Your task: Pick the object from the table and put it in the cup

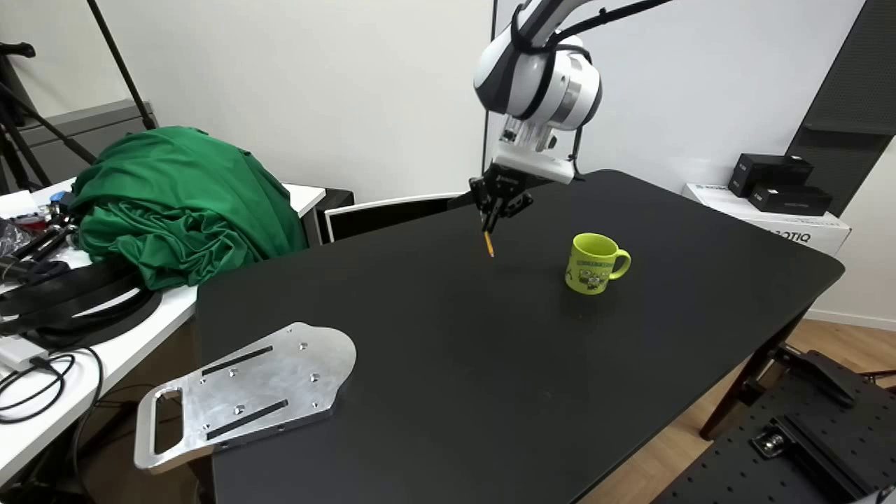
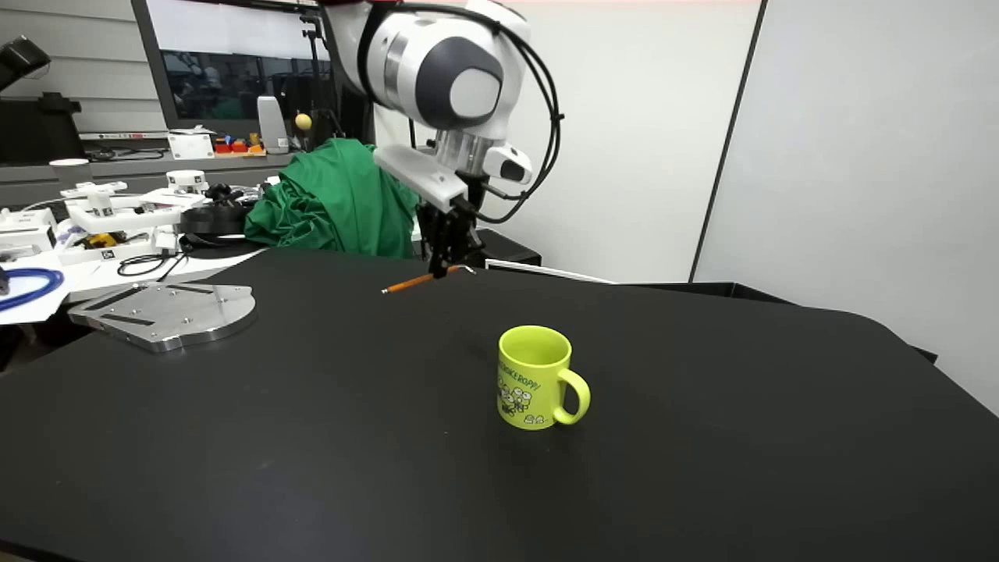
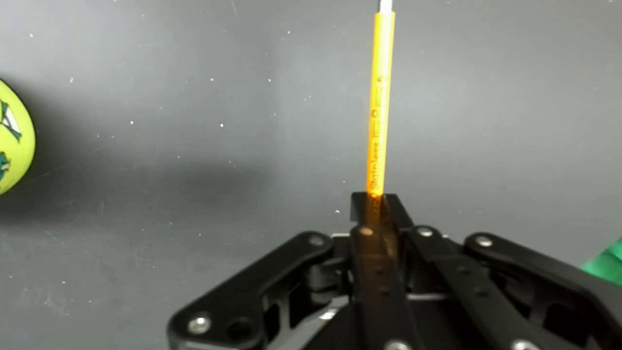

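In an exterior view, the orange stick (image 1: pixel 488 244) hangs toward nine o'clock from the mug (image 1: pixel 592 266). In an exterior view, it slants; lowered unturned, it could snag on the mug. In the wrist view, the gripper (image 3: pixel 381 206) pinches it narrowly, which might let it pivot. The stick looks glossy, printed, metal-tipped; the mug smooth, round.
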Robot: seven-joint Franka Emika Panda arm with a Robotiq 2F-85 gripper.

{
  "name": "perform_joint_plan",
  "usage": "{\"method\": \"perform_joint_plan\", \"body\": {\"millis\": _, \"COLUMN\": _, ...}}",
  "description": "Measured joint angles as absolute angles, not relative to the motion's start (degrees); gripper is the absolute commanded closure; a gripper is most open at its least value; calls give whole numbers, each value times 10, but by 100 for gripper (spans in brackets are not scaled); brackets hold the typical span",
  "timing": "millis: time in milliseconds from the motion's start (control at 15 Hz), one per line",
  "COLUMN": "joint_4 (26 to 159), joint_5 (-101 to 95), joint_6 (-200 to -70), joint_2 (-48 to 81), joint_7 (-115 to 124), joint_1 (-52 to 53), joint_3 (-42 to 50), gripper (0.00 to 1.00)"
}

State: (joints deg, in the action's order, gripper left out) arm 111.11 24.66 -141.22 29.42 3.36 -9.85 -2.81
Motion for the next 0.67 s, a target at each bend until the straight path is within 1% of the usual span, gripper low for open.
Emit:
{"method": "perform_joint_plan", "body": {"millis": 333, "joint_4": 1113, "joint_5": 343, "joint_6": -1257, "joint_2": 229, "joint_7": 23, "joint_1": -170, "joint_3": -11, "gripper": 98}}
{"method": "perform_joint_plan", "body": {"millis": 667, "joint_4": 1114, "joint_5": 385, "joint_6": -1095, "joint_2": 209, "joint_7": 23, "joint_1": -205, "joint_3": 52, "gripper": 98}}
